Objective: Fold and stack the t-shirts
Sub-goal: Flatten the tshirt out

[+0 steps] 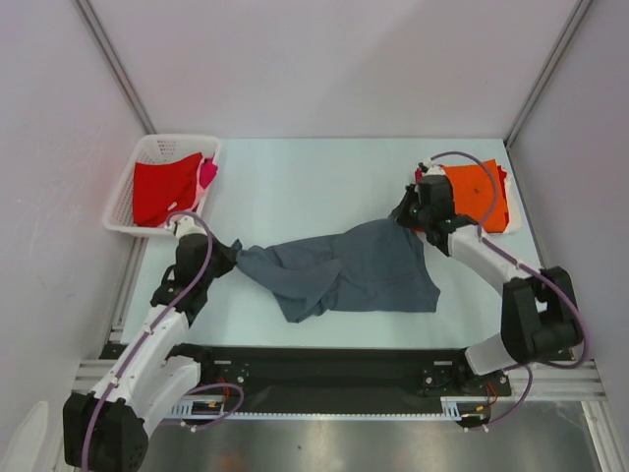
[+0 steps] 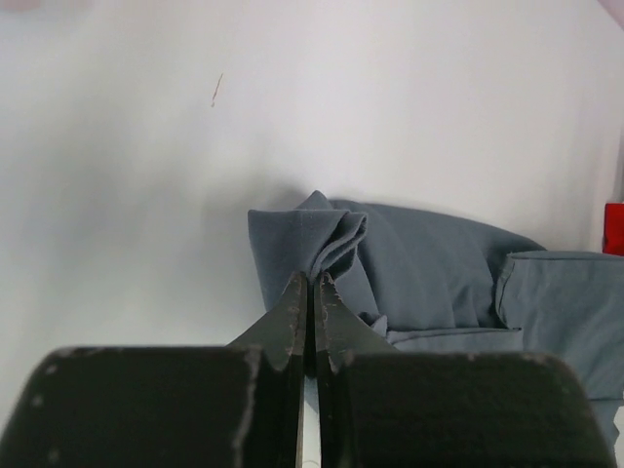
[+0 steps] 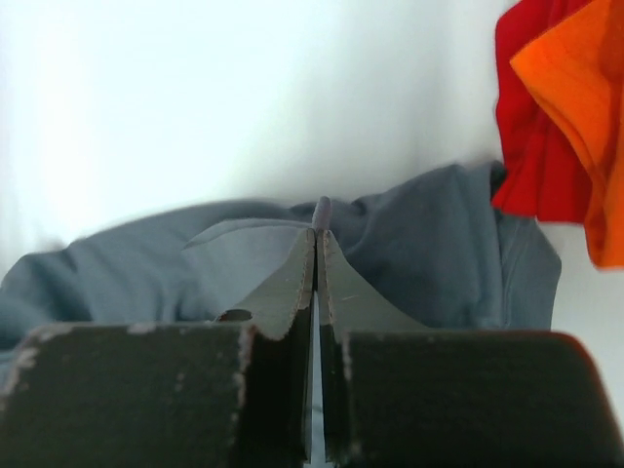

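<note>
Top view: grey t-shirt (image 1: 344, 270) lies rumpled mid-table (image 1: 314, 177), stretched between both arms. Left gripper (image 1: 232, 259) is at its left end, right gripper (image 1: 405, 218) at its far right corner.

Wrist views add detail:
- Left jaws are pressed together with grey folds bunched at the tips. Looks clamped on the cloth, but the pinch itself is hidden.
- Right jaws are clamped, with a nub of grey cloth poking out between the tips.
- Right wrist also shows a red t-shirt (image 3: 531, 146) under the orange t-shirt (image 3: 580, 107), touching the grey one.

Only the top view shows the basket (image 1: 123, 192), far left, holding a red shirt (image 1: 162, 192) and a pink shirt (image 1: 207, 174).
</note>
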Robot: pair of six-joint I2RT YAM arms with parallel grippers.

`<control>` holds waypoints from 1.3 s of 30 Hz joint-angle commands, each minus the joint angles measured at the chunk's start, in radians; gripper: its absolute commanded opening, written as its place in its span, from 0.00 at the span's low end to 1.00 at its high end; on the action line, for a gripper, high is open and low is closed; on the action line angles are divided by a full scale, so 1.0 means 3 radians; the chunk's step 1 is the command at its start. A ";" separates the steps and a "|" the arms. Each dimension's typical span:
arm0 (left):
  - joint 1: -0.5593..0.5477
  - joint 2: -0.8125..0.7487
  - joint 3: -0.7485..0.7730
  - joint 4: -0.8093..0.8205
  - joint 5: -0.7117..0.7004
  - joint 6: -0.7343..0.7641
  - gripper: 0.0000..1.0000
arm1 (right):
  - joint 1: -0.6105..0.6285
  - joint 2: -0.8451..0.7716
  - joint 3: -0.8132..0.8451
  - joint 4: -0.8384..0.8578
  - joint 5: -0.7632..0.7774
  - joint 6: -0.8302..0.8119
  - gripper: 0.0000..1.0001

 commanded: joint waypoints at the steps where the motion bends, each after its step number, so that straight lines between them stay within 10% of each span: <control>1: 0.0032 -0.0015 0.0142 0.0145 0.0020 -0.0024 0.00 | 0.0015 -0.0334 -0.0283 0.0025 -0.0179 0.0062 0.00; 24: 0.0124 -0.0807 0.0270 -0.0856 -0.0884 -0.0336 0.02 | 0.0015 -0.4215 -0.1026 -0.1631 -0.0180 0.0343 0.00; 26: 0.0159 -0.0899 0.0306 -0.0949 -0.0987 -0.0367 0.17 | 0.0015 -0.4510 -0.1031 -0.1896 -0.0078 0.0430 0.00; 27: 0.0159 -0.0909 0.0326 -0.0984 -0.1058 -0.0362 0.54 | 0.0020 -0.4608 -0.1046 -0.1999 -0.0027 0.0628 0.00; 30: 0.0159 -0.0945 0.0372 -0.0929 -0.0785 -0.0107 0.86 | 0.0030 -0.4834 -0.1107 -0.2107 -0.0113 0.0864 0.00; 35: -0.0029 -0.0619 0.0443 -0.0678 -0.0011 0.0190 0.95 | 0.0025 -0.4686 -0.1168 -0.2179 -0.0138 0.1023 0.00; 39: -0.0785 -0.0160 0.0556 -0.0673 -0.0449 0.0196 0.95 | 0.0025 -0.4538 -0.1357 -0.2051 -0.0281 0.1146 0.00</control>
